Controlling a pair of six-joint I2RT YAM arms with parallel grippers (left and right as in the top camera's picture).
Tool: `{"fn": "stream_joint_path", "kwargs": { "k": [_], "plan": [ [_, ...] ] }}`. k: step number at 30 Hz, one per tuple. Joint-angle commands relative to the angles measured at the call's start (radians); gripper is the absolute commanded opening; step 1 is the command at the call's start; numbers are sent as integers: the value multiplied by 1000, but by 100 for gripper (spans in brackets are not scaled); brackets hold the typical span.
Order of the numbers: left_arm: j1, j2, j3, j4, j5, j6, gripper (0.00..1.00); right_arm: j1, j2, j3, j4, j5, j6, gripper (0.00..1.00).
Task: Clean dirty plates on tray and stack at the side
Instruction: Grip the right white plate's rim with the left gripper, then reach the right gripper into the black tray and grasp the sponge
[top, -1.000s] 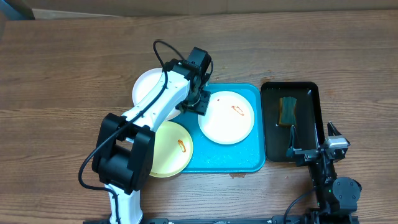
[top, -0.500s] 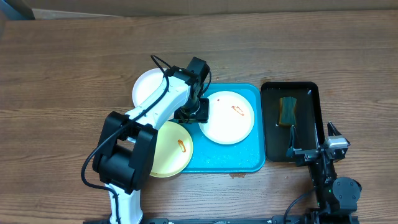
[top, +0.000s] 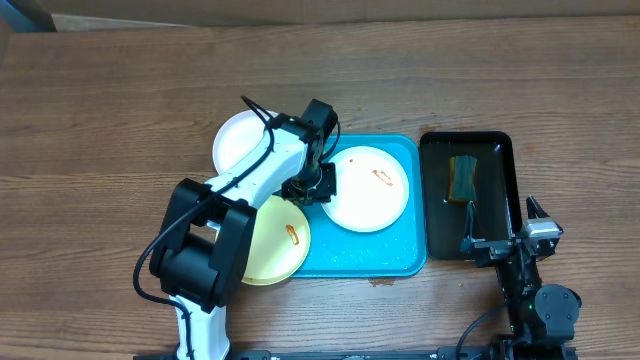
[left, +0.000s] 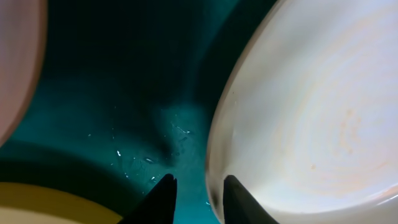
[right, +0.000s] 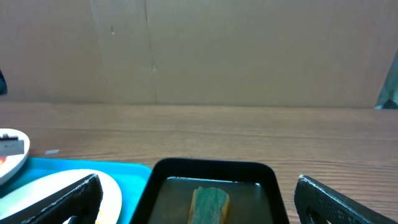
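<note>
The turquoise tray (top: 395, 250) lies mid-table. A white plate (top: 368, 190) with an orange smear rests on it. A second white plate (top: 240, 142) lies at the tray's back left corner. The pale yellow plate (top: 268, 240), with an orange smear, overlaps the tray's front left edge. My left gripper (top: 320, 184) is low at the left rim of the plate on the tray. In the left wrist view its jaws (left: 198, 194) are slightly apart and straddle that plate's (left: 311, 112) rim above the tray (left: 124, 93). My right gripper (top: 500, 218) is open and empty.
A narrow black tray (top: 500, 150) to the right of the turquoise tray holds a green and yellow sponge (top: 462, 177). In the right wrist view the sponge (right: 210, 204) sits between my wide-open jaws (right: 198, 182). A cardboard wall stands behind the table.
My left gripper has moved towards the front along the left rim of the plate on the tray and lower. The plates and the right arm have not moved.
</note>
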Motion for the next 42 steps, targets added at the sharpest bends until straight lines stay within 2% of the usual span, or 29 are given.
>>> {"fn": "stream_joint_path", "kwargs": {
  "k": [1, 4, 8, 9, 17, 21, 22, 24, 26, 28, 30, 32, 36, 42],
  "plan": [
    [-7, 13, -28, 21, 11, -34, 26, 5, -9, -5, 25, -42, 93, 100],
    [-7, 13, -35, 32, 10, -32, 21, 5, -6, 66, -48, -25, 211, 100],
    [-2, 13, -34, 53, 7, -29, 13, 5, 53, 230, -179, 76, 203, 100],
    [0, 13, -34, 60, 8, -17, 5, 5, 82, 277, -215, 94, 202, 100],
    [10, 13, -32, 138, -14, 118, 4, 5, 556, 789, -608, 105, 201, 100],
    [15, 13, -32, 150, -63, 118, 7, 5, 849, 1004, -816, 76, 201, 100],
    [15, 13, -32, 151, -63, 118, 11, 5, 913, 1040, -858, 48, 201, 100],
    [15, 13, -32, 151, -59, 117, 27, 5, 1049, 1103, -917, -72, 201, 100],
    [14, 13, -32, 145, -48, 118, 32, 5, 1158, 1130, -940, -146, 200, 100],
    [13, 13, -32, 139, -42, 118, 32, 5, 1257, 1129, -931, -145, 201, 99],
    [13, 13, -32, 137, -42, 117, 32, 5, 1365, 1129, -923, -109, 205, 84],
    [13, 13, -32, 137, -42, 117, 33, 5, 1457, 1129, -915, -75, 205, 77],
    [13, 13, -32, 142, -42, 117, 35, 5, 1638, 1127, -857, -23, 204, 78],
    [13, 13, -32, 144, -42, 117, 36, 5, 1786, 1127, -789, -11, 201, 78]
  ]
}}
